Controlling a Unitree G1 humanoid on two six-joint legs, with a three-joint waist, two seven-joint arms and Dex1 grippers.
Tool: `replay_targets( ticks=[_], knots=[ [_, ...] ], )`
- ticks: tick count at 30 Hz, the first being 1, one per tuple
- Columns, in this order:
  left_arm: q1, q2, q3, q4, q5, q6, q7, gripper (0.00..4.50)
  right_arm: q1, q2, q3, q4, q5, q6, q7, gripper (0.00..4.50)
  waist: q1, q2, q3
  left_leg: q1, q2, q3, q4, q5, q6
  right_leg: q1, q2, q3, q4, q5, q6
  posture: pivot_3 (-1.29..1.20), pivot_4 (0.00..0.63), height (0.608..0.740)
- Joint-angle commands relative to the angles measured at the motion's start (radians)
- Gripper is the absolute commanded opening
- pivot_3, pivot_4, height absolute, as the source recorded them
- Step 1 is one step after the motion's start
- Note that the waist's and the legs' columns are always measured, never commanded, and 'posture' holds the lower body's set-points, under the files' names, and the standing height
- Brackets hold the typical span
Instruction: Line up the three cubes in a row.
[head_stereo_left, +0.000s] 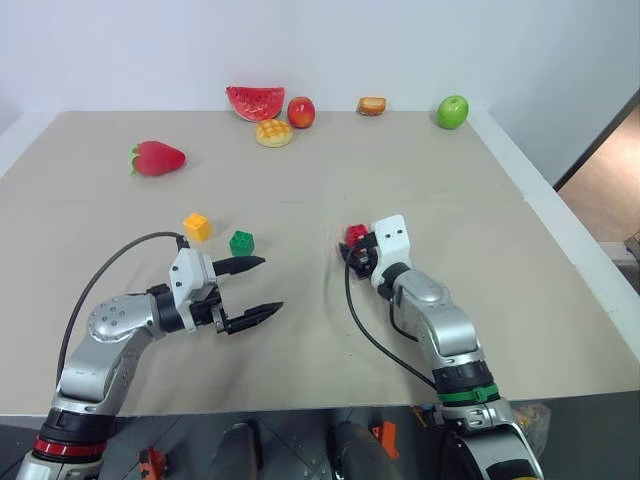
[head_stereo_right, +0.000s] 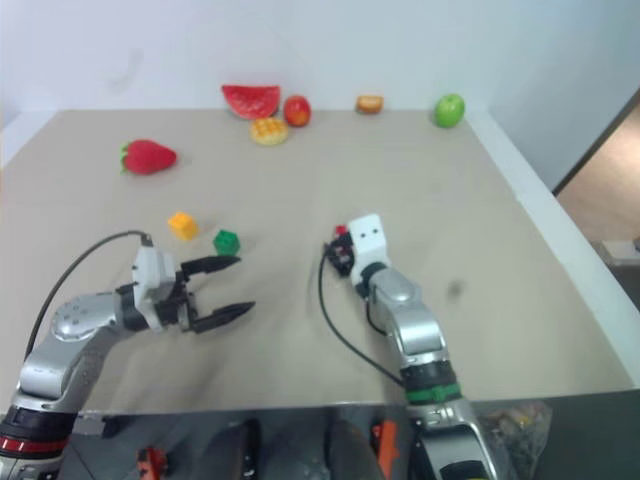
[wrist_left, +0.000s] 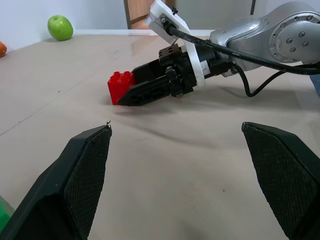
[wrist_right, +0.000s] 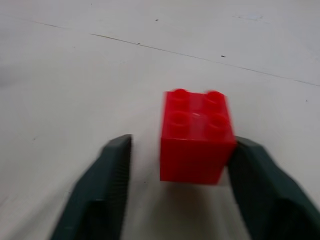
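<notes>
The row is judged barely begun. Going from left to right, the yellow-orange cube (head_stereo_left: 197, 227) and the green cube (head_stereo_left: 241, 242) are seen sitting near each other on the tabletop (head_stereo_left: 300, 340), just beyond the upper fingertip of the left hand (head_stereo_left: 256, 289), while the red cube (head_stereo_left: 356, 234) is lying well apart from them, at the tips of the right hand (head_stereo_left: 352, 252). So two cubes are already being kept roughly side by side, and the third is left to be carried over and set in line with them; that is a judgement from how things are lying.

The left hand is being held spread wide, with nothing between its fingers (wrist_left: 82, 175) and nothing touched; the green cube is just past its far finger and the yellow-orange one a little beyond that.

The right hand is being closed around the red cube, which is sitting between its two fingers with its studs facing up. In the right wrist view one finger (wrist_right: 260, 185) is touching the cube's side, while a gap is showing between the other finger and the cube, so the pinch is not judged complete. The cube appears to be resting on the tabletop, not lifted.

The toy fruits are lying far beyond both hands, out of the way.
</notes>
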Motion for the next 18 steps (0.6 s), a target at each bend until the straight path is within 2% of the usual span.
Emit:
replay_targets(
  ticks=[1,2,4,7,13,18],
  knots=[
    [0.003,-0.002,0.016,-0.042,-0.007,-0.019,0.009,4.34,-0.019,-0.014,-0.017,-0.008,-0.002,-0.020,0.011,1.39,0.000,0.000,0.000,0.000,0.000,0.000,0.000,0.000,0.000,0.000,0.000,0.000,0.000,0.000,0.000,0.00,0.150,0.740],
    [0.005,-0.002,0.015,-0.043,-0.007,-0.020,0.011,4.34,-0.020,-0.020,-0.015,-0.009,-0.002,-0.021,0.020,1.19,0.000,0.000,0.000,0.000,0.000,0.000,0.000,0.000,0.000,0.000,0.000,0.000,0.000,0.000,0.000,0.00,0.150,0.740],
    [0.009,-0.002,0.017,-0.044,-0.009,-0.020,0.014,4.34,-0.019,-0.041,-0.008,-0.014,0.002,-0.033,0.055,1.19,0.000,0.000,0.000,0.000,0.000,0.000,0.000,0.000,0.000,0.000,0.000,0.000,0.000,0.000,0.000,0.00,0.150,0.740],
    [0.013,0.007,0.038,-0.043,-0.039,-0.004,0.005,4.34,-0.023,-0.107,-0.011,-0.026,0.053,-0.072,0.203,1.19,0.000,0.000,0.000,0.000,0.000,0.000,0.000,0.000,0.000,0.000,0.000,0.000,0.000,0.000,0.000,0.00,0.150,0.740],
    [0.018,0.080,0.083,-0.014,-0.103,0.036,-0.073,4.34,-0.021,-0.348,-0.038,-0.063,0.319,-0.101,0.792,1.19,0.000,0.000,0.000,0.000,0.000,0.000,0.000,0.000,0.000,0.000,0.000,0.000,0.000,-0.001,0.000,0.00,0.150,0.740],
    [0.028,0.110,0.094,0.002,-0.119,0.045,-0.125,4.34,-0.061,-0.455,-0.009,0.012,0.384,-0.062,1.034,1.19,-0.001,0.000,0.000,0.001,0.001,0.000,0.001,0.000,0.000,0.001,0.001,0.000,0.000,-0.001,0.000,0.00,0.150,0.740]
  ],
)
